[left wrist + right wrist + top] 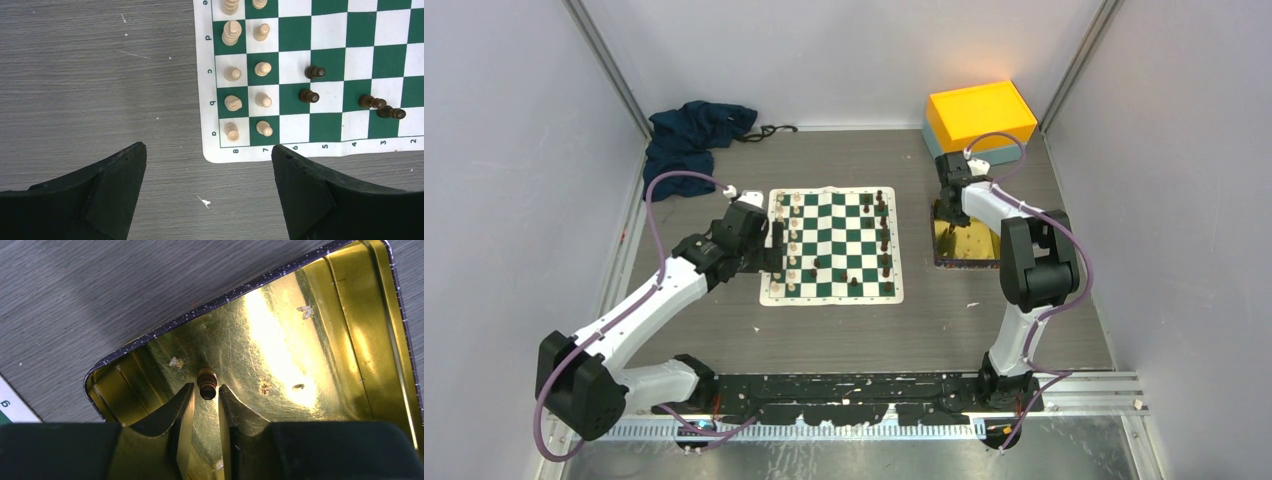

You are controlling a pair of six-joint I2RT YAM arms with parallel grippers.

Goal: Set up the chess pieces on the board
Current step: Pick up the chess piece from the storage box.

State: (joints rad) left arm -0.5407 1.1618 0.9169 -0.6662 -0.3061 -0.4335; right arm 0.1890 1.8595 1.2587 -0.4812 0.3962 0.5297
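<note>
The green and white board point(832, 245) lies mid-table. Cream pieces point(792, 240) fill its left two columns and dark pieces point(885, 235) stand along its right side and centre. In the left wrist view the cream pieces point(232, 74) stand in two rows at the board point(210, 100) edge, with several dark pieces point(315, 72) further in. My left gripper point(208, 147) is open wide and empty, above the board's left near corner point(774, 250). My right gripper point(206, 392) reaches into the gold tray point(300, 340), its fingertips narrowly either side of one dark piece point(207, 382), with slim gaps showing.
An orange and teal box point(979, 120) stands at the back right, behind the gold tray point(969, 258). A dark blue cloth point(689, 135) lies at the back left. Grey walls close in both sides. A small white speck point(204, 202) lies on the table.
</note>
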